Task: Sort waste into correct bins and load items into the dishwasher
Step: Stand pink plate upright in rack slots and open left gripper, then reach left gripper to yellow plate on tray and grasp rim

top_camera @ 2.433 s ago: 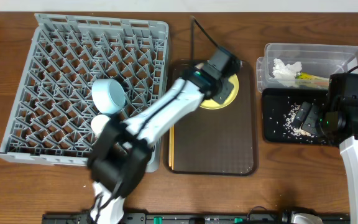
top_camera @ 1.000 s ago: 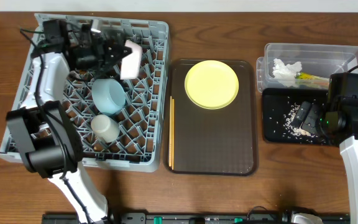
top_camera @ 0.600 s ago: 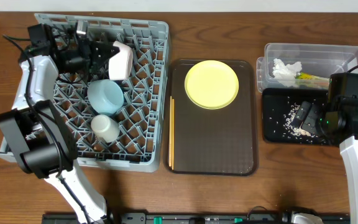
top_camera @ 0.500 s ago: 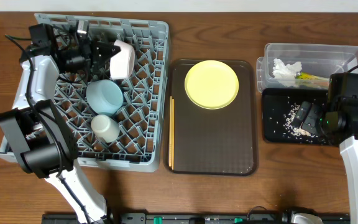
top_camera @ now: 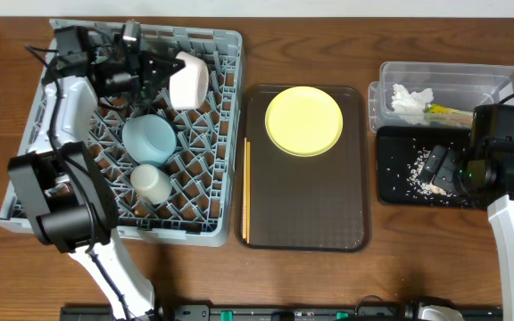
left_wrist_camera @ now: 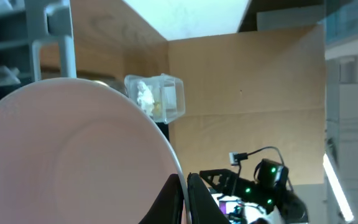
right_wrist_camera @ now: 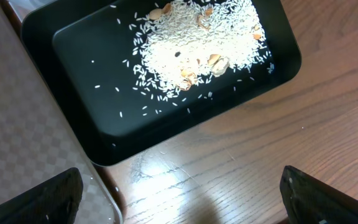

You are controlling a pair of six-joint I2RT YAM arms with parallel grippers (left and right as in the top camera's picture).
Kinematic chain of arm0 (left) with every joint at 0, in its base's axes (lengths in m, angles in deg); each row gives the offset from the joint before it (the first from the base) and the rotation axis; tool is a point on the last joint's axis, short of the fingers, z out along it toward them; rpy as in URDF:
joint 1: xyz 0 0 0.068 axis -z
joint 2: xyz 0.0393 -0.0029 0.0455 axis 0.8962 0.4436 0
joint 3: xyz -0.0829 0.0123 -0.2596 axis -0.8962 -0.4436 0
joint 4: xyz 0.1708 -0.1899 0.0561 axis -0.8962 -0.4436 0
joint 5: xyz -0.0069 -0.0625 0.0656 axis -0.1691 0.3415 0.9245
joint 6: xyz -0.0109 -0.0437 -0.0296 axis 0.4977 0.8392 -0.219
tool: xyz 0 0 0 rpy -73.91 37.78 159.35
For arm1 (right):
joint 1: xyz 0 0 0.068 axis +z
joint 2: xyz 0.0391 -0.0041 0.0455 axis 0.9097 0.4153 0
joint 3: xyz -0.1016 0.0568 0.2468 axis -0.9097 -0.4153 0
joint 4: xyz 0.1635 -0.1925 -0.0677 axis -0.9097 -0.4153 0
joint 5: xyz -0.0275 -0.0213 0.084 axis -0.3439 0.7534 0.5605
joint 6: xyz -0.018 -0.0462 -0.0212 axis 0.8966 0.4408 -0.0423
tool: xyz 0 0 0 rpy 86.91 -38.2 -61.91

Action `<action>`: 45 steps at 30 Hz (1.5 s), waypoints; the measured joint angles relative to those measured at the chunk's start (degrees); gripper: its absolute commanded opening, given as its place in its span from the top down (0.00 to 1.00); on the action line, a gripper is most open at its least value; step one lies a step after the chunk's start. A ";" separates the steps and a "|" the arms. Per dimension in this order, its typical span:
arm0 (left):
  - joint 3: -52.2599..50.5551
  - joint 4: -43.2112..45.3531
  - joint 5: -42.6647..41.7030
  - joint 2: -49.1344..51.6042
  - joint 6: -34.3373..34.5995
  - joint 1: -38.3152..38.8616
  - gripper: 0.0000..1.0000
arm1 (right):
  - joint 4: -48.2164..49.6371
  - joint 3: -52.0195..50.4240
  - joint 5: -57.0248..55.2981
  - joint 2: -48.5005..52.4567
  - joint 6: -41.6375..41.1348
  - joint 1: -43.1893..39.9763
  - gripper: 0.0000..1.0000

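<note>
Dark wood table (top_camera: 328, 285) seen from above, pale strip of wall along the far edge. Left gripper (top_camera: 169, 73) clamped on the rim of a cream-white bowl (top_camera: 190, 78), held tipped on edge over the far middle of the grey dish rack (top_camera: 208, 209). From the left wrist, the bowl's pale surface filling the left of the view, with two dark fingertips (left_wrist_camera: 176, 205) pressed close together at its edge. Left arm stretched from the near table edge up along the rack's left side, then bent right across the far rows.

Inside the rack, just near of the held bowl, a light blue bowl (top_camera: 148, 140); nearer again, a small cream cup (top_camera: 152, 182). Right of the rack, a brown serving tray (top_camera: 310, 214) bearing a round yellow plate (top_camera: 303, 120) at its far end and thin wooden chopsticks (top_camera: 245, 192) along its left edge.

Right gripper (right_wrist_camera: 188, 199) spread wide, fingers (right_wrist_camera: 48, 199) at the bottom corners of its wrist view, gripping nothing, hovering above the right part of a black tray (top_camera: 395, 147) strewn with beige rice crumbs (right_wrist_camera: 191, 50). Right arm upright at the near right corner, wrist pointing down. Just far of the black tray, a clear plastic tub (top_camera: 489, 76) holding a crumpled white napkin (top_camera: 411, 98) and a green-and-yellow wrapper (top_camera: 444, 111).
</note>
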 measured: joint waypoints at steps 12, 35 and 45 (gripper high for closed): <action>0.00 0.96 9.16 0.00 7.58 1.42 0.94 | -0.02 0.00 0.07 0.00 0.00 0.00 0.01; -0.04 -1.99 22.43 0.00 7.85 -2.73 0.25 | -0.46 0.00 0.90 0.00 0.00 0.00 0.01; -0.09 -4.52 29.53 -3.87 2.08 -3.78 0.21 | -0.39 0.00 0.90 0.00 0.00 0.00 0.01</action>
